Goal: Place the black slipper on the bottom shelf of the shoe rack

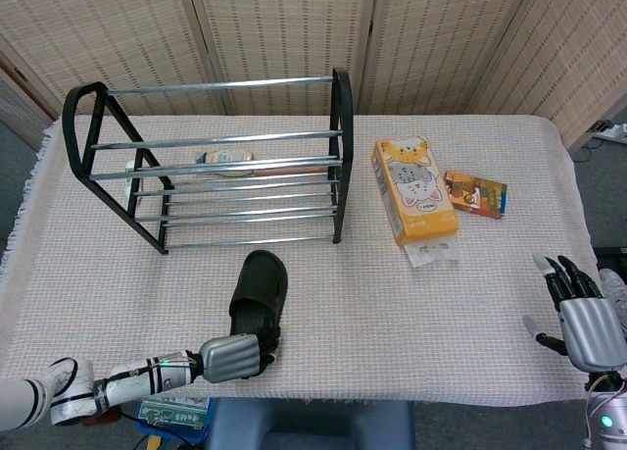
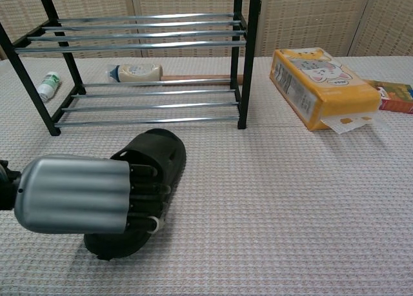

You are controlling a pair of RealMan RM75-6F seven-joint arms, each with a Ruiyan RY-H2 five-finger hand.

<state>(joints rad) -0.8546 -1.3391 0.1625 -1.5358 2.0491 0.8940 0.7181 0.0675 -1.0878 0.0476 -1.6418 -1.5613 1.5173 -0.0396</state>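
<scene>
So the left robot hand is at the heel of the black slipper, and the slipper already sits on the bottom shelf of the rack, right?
Not quite. The left robot hand is at the heel of the black slipper, but the slipper lies on the table in front of the shoe rack, not on its bottom shelf. The head view shows this.

The black slipper (image 1: 258, 293) lies sole-down on the tabletop (image 1: 392, 303), toe angled toward the shoe rack (image 1: 211, 166), just in front of it. The black-framed rack stands upright, its bottom shelf (image 2: 145, 106) of chrome bars bare.
</scene>
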